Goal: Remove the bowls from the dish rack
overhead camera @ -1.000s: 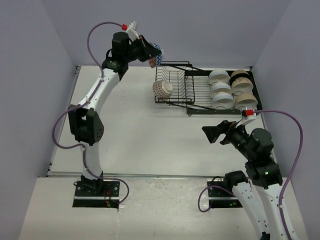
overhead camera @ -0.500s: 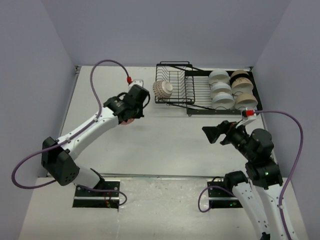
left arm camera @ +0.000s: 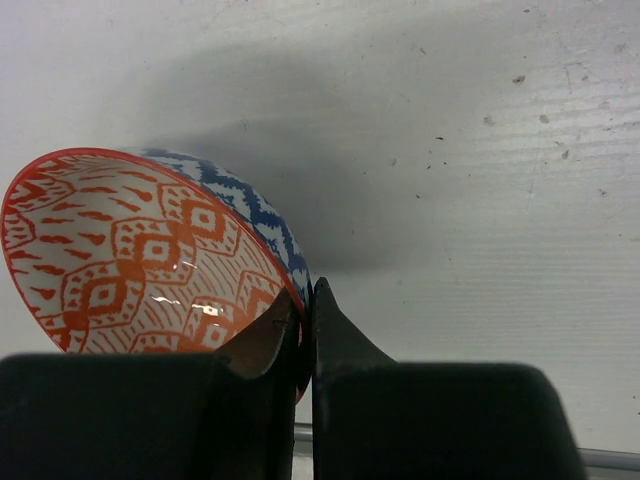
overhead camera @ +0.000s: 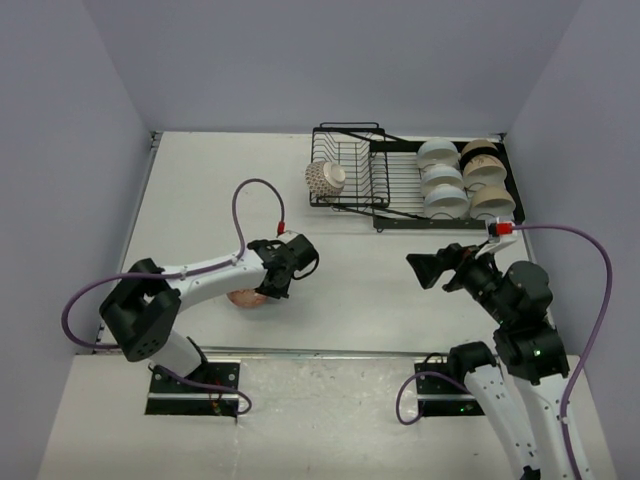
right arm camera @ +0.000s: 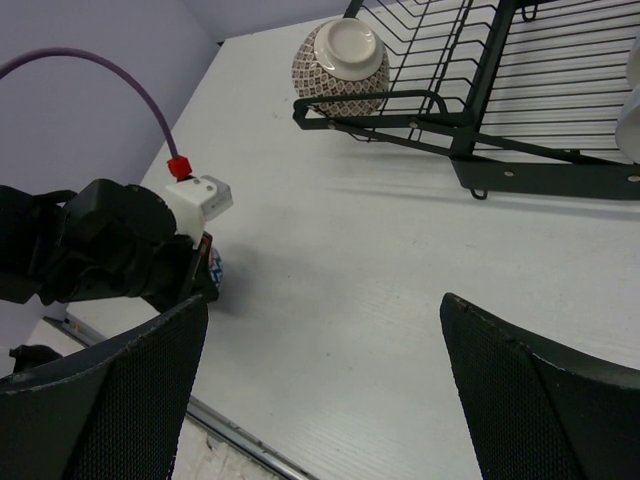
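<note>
— What colours are on the small round ceramic zigzag bowl (left arm camera: 150, 260)?
— Blue-and-white zigzag outside, with orange-red diamonds on white inside.
— And the black wire dish rack (overhead camera: 383, 185)?
— It has a reddish-brown patterned ceramic bowl (overhead camera: 325, 178) with a cream foot, plain white ceramic bowls (overhead camera: 441, 178), and beige ceramic bowls (overhead camera: 487, 172).

Glossy ceramic bowl (left arm camera: 140, 260), wire rack (right arm camera: 540, 180), seemingly matt table (left arm camera: 500, 200).

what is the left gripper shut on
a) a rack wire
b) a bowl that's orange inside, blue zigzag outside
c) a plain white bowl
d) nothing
b: in the left wrist view the left gripper pinches the rim of the bowl, orange patterned inside, blue zigzag outside.
</note>
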Tool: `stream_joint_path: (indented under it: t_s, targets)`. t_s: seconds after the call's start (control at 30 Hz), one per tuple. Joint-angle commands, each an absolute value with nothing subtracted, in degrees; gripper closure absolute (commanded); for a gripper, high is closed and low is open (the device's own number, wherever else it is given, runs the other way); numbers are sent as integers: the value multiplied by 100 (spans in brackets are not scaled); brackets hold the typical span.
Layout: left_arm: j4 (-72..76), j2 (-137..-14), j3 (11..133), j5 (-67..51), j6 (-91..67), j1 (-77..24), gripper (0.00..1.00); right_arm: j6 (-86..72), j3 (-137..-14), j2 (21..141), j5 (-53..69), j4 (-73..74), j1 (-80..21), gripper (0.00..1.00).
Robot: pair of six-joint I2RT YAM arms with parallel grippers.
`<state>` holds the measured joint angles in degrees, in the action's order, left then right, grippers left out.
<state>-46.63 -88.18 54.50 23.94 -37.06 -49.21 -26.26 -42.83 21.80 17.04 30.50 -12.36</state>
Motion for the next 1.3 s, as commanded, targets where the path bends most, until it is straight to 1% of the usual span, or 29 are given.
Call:
stream_joint_path:
  t_s: [0.0, 0.07, 0.1, 0.17, 0.2, 0.27, 0.3, 0.33, 0.37, 0.43, 0.6, 0.63, 0.67, 0.7, 0.73, 0.77, 0.8, 0.83, 0.9, 0.93, 0.97, 1.0, 1.03, 1.1, 1.13, 1.17, 1.2, 1.23, 1.27]
  targets:
    - [-4193, -8754, 5309, 2505, -3885, -4948, 100, -2522, -4456, 2171, 1679, 3068, -1222, 1]
    - [-4026, -8745, 5134, 2400, -3893, -4957, 100, -2523, -4438, 2206, 1705, 3059, -1222, 1]
    - [-4008, -8736, 5107, 2391, -3902, -4957, 93, -2522, -4438, 2223, 1722, 3076, -1222, 1]
    - [-3999, -8675, 5063, 2391, -3920, -4966, 85, -2514, -4430, 2267, 1731, 3067, -1222, 1]
    - [-3999, -8640, 5071, 2399, -3920, -4957, 74, -2505, -4430, 2285, 1731, 3059, -1222, 1]
    - [-4016, -8438, 5089, 2382, -3903, -4966, 63, -2496, -4421, 2303, 1714, 3050, -1222, 1]
    - [-4043, -8281, 5167, 2382, -3902, -4966, 51, -2496, -4421, 2311, 1696, 3041, -1222, 1]
    - [-4113, -8192, 5211, 2382, -3885, -4966, 43, -2487, -4421, 2320, 1688, 3041, -1222, 1]
    - [-4174, -8096, 5273, 2391, -3885, -4966, 21, -2487, -4421, 2355, 1679, 3032, -1222, 1]
    - [-4262, -7788, 5554, 2356, -3824, -4975, 0, -2479, -4403, 2390, 1653, 3015, -1222, 1]
    - [-4368, -7103, 6432, 2653, -3639, -4948, 0, -2487, -4499, 2662, 1600, 3006, -1230, 1]
    - [-4272, -7058, 6799, 2663, -3639, -4809, 0, -2479, -4535, 2707, 1591, 2997, -1222, 1]
    - [-4089, -6997, 6916, 2628, -3613, -4686, 0, -2479, -4570, 2742, 1591, 2997, -1222, 1]
    - [-3843, -6909, 6952, 2306, -3586, -4493, 0, -2479, -4640, 2820, 1600, 2980, -1222, 1]
    - [-3162, -6882, 6891, 1929, -3525, -3900, 0, -2479, -4684, 2856, 1608, 2971, -1222, 1]
    - [-2738, -6873, 6812, 1368, -3516, -3554, 0, -2479, -4711, 2891, 1600, 2962, -1222, 1]
    - [-2351, -6908, 6733, 240, -3550, -3159, 0, -2479, -4763, 2918, 1591, 2953, -1222, 1]
    - [-1564, -6952, 6672, -354, -3646, -2468, 0, -2479, -4781, 2979, 1591, 2944, -1222, 1]
    - [-759, -7205, 6548, -1828, -4041, -1919, 0, -2435, -4712, 3032, 1556, 2857, -1222, 1]
    - [-156, -7320, 6548, -2150, -4226, -1516, 0, -2435, -4694, 3084, 1512, 2830, -1222, 1]
    - [390, -7478, 6496, -2597, -4654, -1338, 0, -2435, -4676, 3120, 1486, 2821, -1222, 1]
    - [743, -7854, 6486, -3359, -4928, -1005, 0, -2443, -4650, 3155, 1555, 2804, -1222, 1]
    - [1582, -8066, 6469, -3714, -5514, -889, 0, -2443, -4632, 3190, 1617, 2795, -1222, 1]
    - [2571, -8802, 6407, -4609, -6123, -678, 0, -2443, -4579, 3199, 1705, 2751, -1222, 1]
    - [3593, -9024, 6381, -4806, -6761, -642, 0, -2443, -4570, 3182, 1714, 2742, -1222, 1]
    - [3986, -9261, 6381, -5077, -7011, -598, 0, -2435, -4553, 3156, 1714, 2733, -1222, 1]
    - [4199, -9646, 6416, -5141, -7205, -511, 0, -2435, -4535, 3147, 1696, 2733, -1222, 1]
    - [4741, -9798, 6399, -5194, -7581, -475, 0, -2426, -4535, 3129, 1714, 2742, -1222, 1]
    - [4964, -9974, 6407, -5255, -7750, -449, 0, -2426, -4544, 3120, 1723, 2751, -1213, 1]
